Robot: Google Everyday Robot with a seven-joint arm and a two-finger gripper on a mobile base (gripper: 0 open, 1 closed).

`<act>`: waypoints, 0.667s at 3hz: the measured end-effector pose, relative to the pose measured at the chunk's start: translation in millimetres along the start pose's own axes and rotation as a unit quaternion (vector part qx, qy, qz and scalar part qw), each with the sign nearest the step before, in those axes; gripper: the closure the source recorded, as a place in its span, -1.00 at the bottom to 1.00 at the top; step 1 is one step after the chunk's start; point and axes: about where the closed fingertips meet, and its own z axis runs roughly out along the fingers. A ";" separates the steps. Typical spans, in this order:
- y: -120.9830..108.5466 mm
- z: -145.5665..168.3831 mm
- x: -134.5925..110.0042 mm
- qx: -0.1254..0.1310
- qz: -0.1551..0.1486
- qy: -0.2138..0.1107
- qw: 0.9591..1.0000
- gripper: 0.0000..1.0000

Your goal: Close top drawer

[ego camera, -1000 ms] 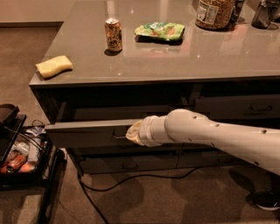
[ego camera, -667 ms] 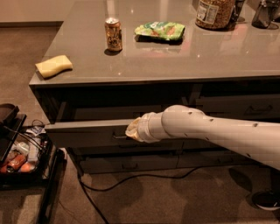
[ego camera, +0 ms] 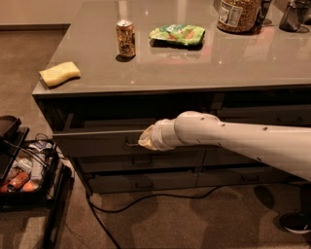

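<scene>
The top drawer (ego camera: 95, 142) is the wide grey-brown drawer under the counter's left part; it stands pulled out a little, with a dark gap above its front. Its small metal handle (ego camera: 130, 143) shows just left of my arm's tip. My gripper (ego camera: 144, 141) sits at the end of the white arm, pressed against the drawer front by the handle. The fingers show past the arm's cuff.
On the counter (ego camera: 194, 68) lie a yellow sponge (ego camera: 60, 73), a drink can (ego camera: 126, 38), a green snack bag (ego camera: 177, 34) and a jar (ego camera: 238, 14). Lower drawers (ego camera: 141, 182) sit below. A black cart (ego camera: 24, 170) with items stands at left; a cable (ego camera: 146, 198) crosses the floor.
The arm has pushed inward toward the cabinet, and the top drawer's front sits closer to the cabinet than before.
</scene>
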 end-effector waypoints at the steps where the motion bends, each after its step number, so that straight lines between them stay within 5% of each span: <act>1: -7.3 3.2 -0.7 0.003 -0.004 0.004 1.000 1.00; 2: -21.3 8.5 1.9 0.009 -0.005 0.013 1.000 1.00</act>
